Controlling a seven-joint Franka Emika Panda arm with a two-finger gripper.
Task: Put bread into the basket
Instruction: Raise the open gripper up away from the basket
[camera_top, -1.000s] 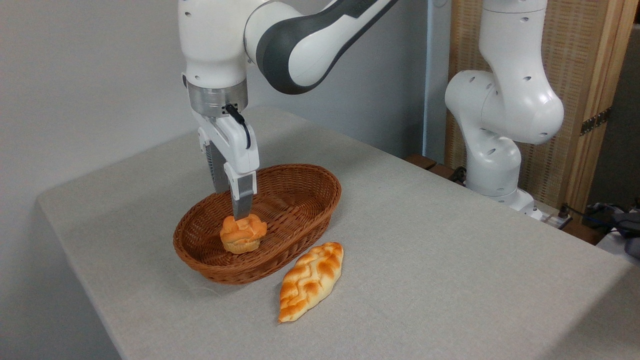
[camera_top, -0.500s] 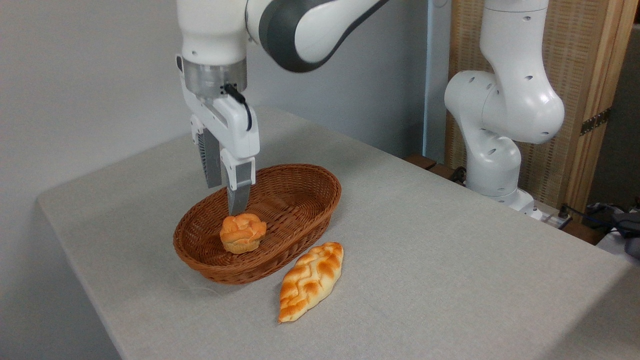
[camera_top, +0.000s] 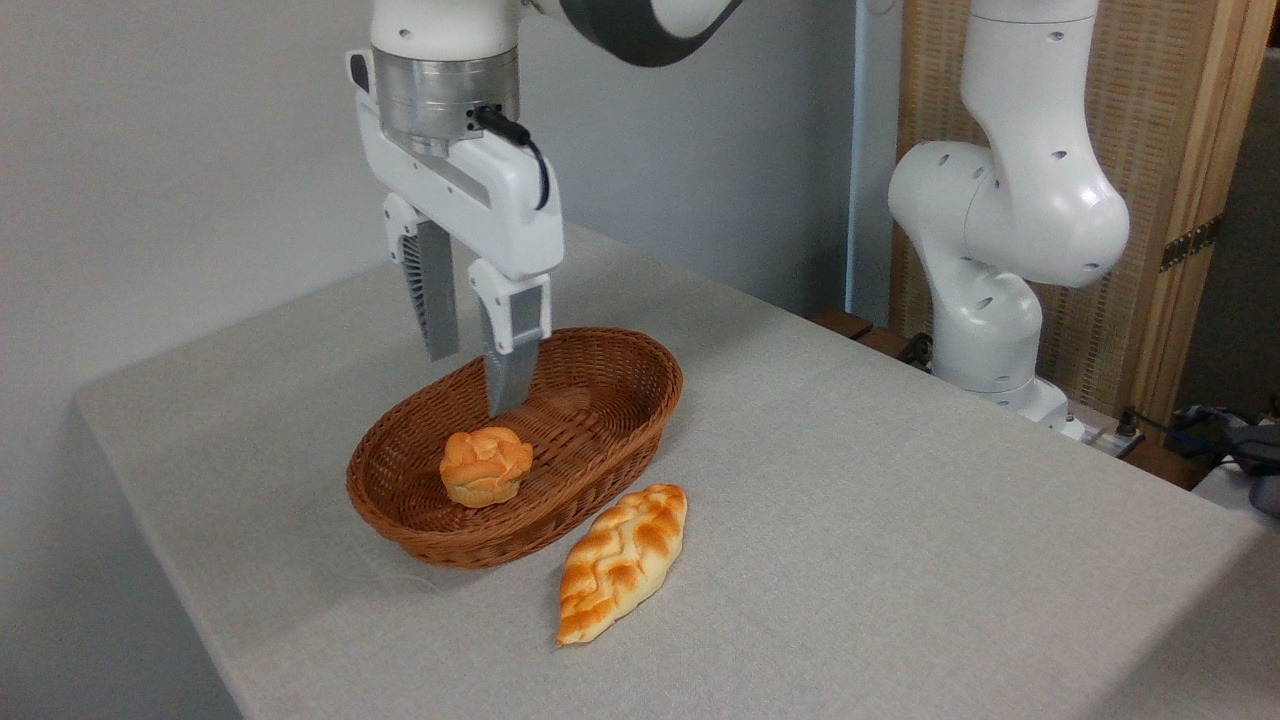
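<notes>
The bread (camera_top: 485, 465), a small round orange-golden bun with a lumpy cracked top, rests inside the basket (camera_top: 600, 440) toward its near end. The basket is an oval reddish-brown wicker one, sitting on the grey table. My gripper (camera_top: 472, 380) hangs above the basket, a little behind and above the bun, clear of it. Its two fingers are apart with nothing between them.
A longer braided golden loaf (camera_top: 622, 562) lies on the table just in front of the basket's right side. The arm's white base (camera_top: 990, 330) stands at the table's far right edge. The table edge (camera_top: 150, 520) runs close to the basket's left.
The gripper has risen off the bun, shifted slightly right and turned, and its fingers now stand visibly apart. The bun stays in the basket.
</notes>
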